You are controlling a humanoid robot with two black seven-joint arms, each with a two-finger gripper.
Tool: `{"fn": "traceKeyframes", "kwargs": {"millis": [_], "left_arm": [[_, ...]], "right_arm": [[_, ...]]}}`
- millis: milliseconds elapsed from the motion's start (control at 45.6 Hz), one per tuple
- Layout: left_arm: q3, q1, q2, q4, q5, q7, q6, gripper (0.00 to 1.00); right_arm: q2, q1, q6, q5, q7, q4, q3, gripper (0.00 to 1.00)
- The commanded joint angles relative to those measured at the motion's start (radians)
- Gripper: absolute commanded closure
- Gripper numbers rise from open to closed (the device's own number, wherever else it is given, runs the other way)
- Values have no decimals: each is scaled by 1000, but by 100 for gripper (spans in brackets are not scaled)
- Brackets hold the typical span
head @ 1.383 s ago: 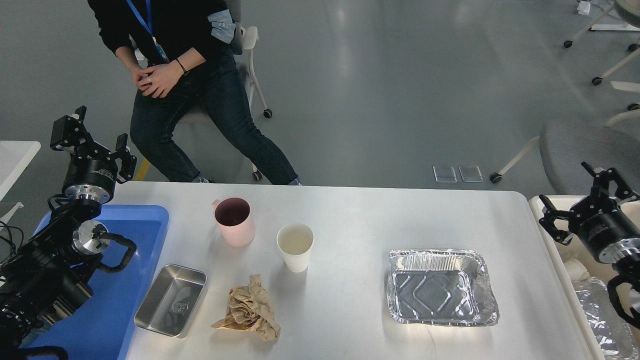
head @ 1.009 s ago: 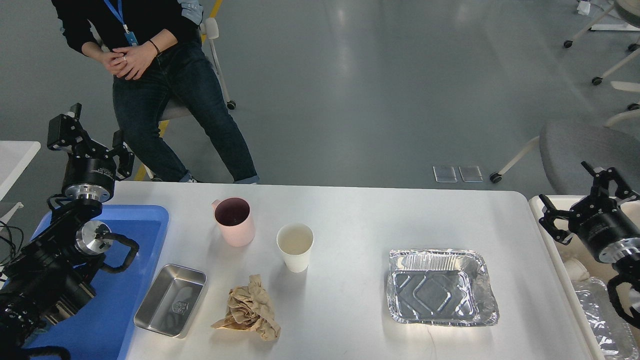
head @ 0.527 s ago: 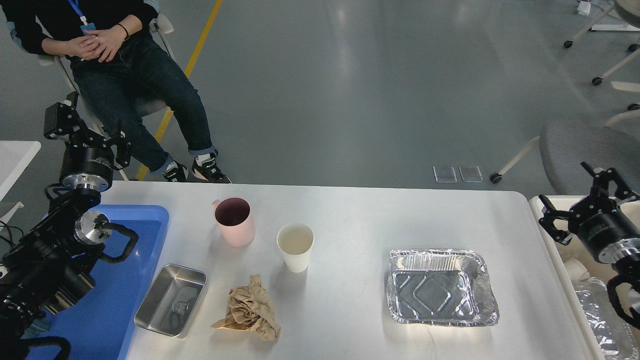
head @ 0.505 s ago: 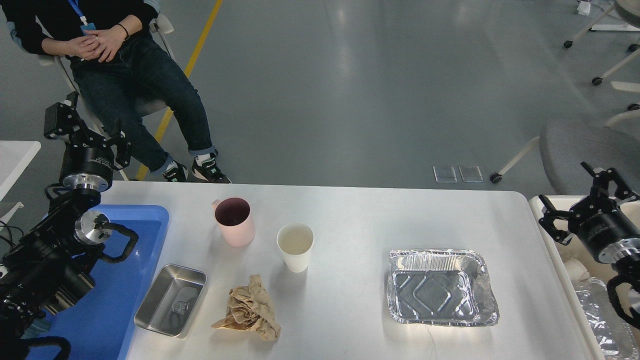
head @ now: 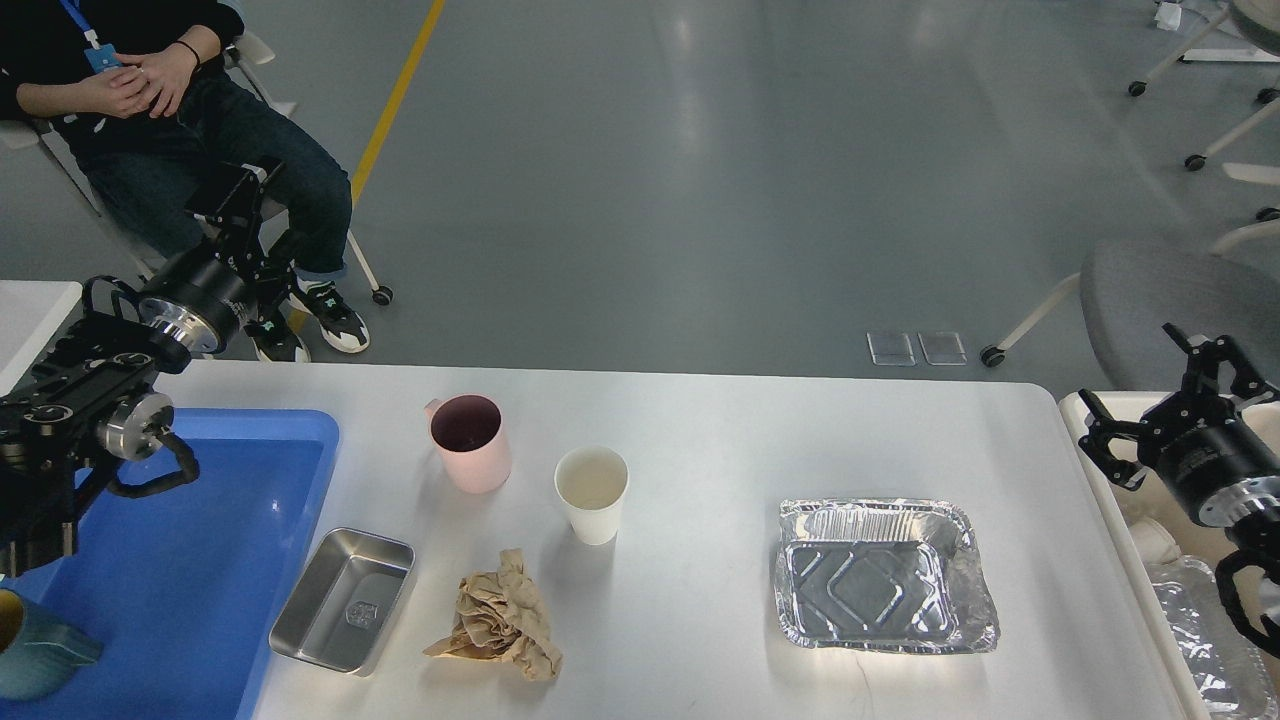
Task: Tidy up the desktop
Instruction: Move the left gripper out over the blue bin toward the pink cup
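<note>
While right end effector hangs wide open w/ nothing held, left end effector looks unclear, maybe empty.

Left gripper raised, tilted right — state unclear, right gripper jaws spread
</note>
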State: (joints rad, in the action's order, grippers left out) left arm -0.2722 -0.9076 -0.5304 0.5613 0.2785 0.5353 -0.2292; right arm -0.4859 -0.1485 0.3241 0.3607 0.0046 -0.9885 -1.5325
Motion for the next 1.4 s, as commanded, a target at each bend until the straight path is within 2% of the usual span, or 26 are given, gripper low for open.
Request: {"fn": "traceKeyframes", "kwargs": {"millis": [0,351,461,658,768,944,1075,1185,1383], "left_arm": [[160,-19,-109,91,63,8,-30,3],[338,-13,-402,268,427,15,-81,3],[366,-11,-528,383,481,17,-142,3],[369,-19,-762,618,642,14,-165,3],[355,-68,-884,698,714,14,-219,3],[353,-256,-1008,721,754,14,-409,3],[352,-368,-1062,730,821,20,-511,3],[352,-404,-1074,744,832,18,-542,3],[352,-425,-1073,747,834,18,-547,3]], "right_arm": [[1,1,0,0,0,-1,0,0],[-17,0,3,0,0,-1,0,0],[-28,0,3,0,0,-1,0,0],[-26,-3,3,0,0,-2,0,0],[-23,-8,3,0,0,-1,0,0],[-23,-11,3,0,0,-1,0,0],[-22,-16,3,0,0,-2,0,0],[-20,-16,3,0,0,-2,2,0],[-25,-16,3,0,0,-2,0,0]]}}
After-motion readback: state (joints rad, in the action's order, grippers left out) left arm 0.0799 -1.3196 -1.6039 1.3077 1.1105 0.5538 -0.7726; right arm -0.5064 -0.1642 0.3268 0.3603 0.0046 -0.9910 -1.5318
